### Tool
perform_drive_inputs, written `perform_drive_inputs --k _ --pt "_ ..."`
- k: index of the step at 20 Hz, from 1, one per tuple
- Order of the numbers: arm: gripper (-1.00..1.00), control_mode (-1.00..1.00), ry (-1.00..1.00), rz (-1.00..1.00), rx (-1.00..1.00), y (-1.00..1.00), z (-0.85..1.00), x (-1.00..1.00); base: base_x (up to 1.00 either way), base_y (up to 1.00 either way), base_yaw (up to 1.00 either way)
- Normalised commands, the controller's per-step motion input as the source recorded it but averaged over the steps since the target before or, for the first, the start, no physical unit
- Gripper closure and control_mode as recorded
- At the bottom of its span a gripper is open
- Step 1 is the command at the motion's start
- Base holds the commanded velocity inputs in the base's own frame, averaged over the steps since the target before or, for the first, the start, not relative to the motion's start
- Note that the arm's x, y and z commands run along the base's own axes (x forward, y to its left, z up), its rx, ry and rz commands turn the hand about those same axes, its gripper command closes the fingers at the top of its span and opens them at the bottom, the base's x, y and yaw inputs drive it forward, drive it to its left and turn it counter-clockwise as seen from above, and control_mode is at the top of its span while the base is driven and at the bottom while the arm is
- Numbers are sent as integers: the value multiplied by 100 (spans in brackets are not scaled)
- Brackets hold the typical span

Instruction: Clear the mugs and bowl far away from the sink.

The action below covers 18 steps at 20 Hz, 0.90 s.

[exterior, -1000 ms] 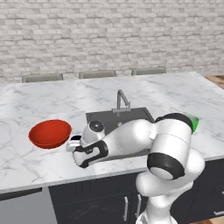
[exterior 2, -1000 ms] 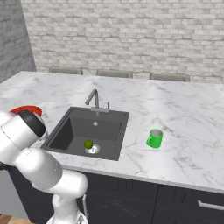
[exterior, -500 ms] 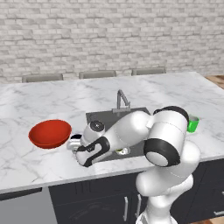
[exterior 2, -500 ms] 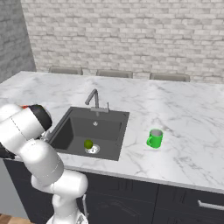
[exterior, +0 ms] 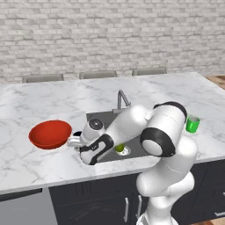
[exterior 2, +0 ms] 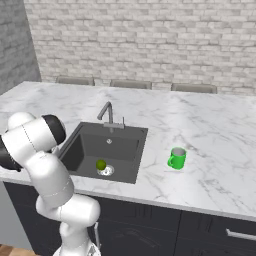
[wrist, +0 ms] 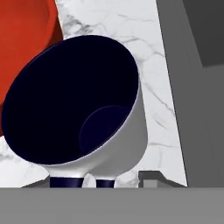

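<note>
Two-finger gripper (exterior: 75, 141) low over white marbled counter (exterior: 26, 162), between sink's left edge and bowl; whether fingers pinch mug or stand loose cannot be told. Grey-white mug with dark navy inside (wrist: 83, 109) right at gripper, close before hand camera, mouth wide toward lens. Wide glossy red bowl (exterior: 49, 134) just left of mug on counter. Dark grey recessed sink (exterior 2: 114, 146) right of gripper; small green round fruit (exterior 2: 101, 164) by drain. Slim metal faucet (exterior 2: 106, 113) behind basin. Bright green handled mug (exterior 2: 177, 158) upright on counter, right of sink.
</note>
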Motion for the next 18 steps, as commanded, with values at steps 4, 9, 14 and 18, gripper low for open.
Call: perform_drive_inputs --k 4,9,14,18 --pt "100 -100 0 -2 0 0 0 3 0 0 0" --pt "100 -100 1 0 0 -3 1 0 0 0 0" --pt "100 -100 1 0 0 0 0 -1 0 0 0" --pt "100 -100 0 0 -5 0 59 -2 0 0 0"
